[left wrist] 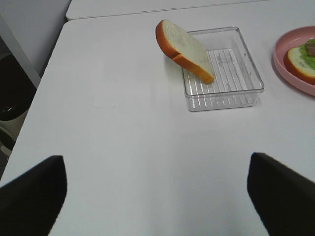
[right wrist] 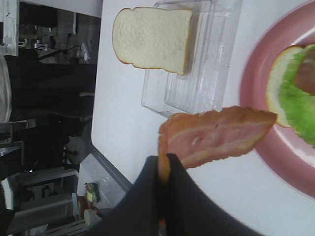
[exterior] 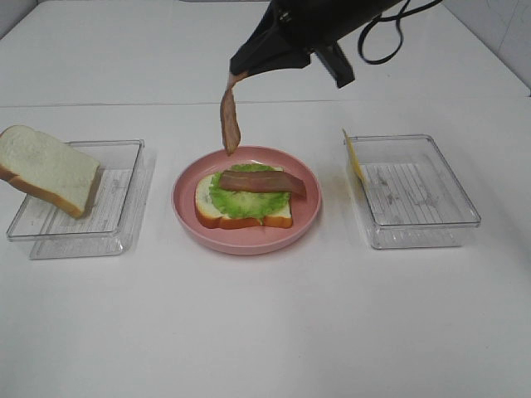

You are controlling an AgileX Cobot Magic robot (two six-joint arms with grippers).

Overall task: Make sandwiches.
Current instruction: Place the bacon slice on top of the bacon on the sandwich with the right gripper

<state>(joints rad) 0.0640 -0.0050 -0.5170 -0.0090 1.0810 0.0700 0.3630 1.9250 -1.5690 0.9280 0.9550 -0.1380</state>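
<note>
R jaws clamp bacon strip [exterior: 230,120] hanging near plate [exterior: 249,242] rim; L jaws wide

White table [exterior: 265,332] bears left tray [exterior: 116,207], pink plate [exterior: 249,239], right tray [exterior: 415,195]

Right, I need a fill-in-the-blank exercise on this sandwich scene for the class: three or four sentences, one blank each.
1. The right gripper grips a hanging strip of ____.
2. On the pink plate, green ____ lies between the bread slice and the flat bacon strip.
3. The spare bread slice leans on the edge of a clear ____.
4. The left gripper stands ____, holding nothing.
Missing words: bacon; lettuce; tray; open.
</note>
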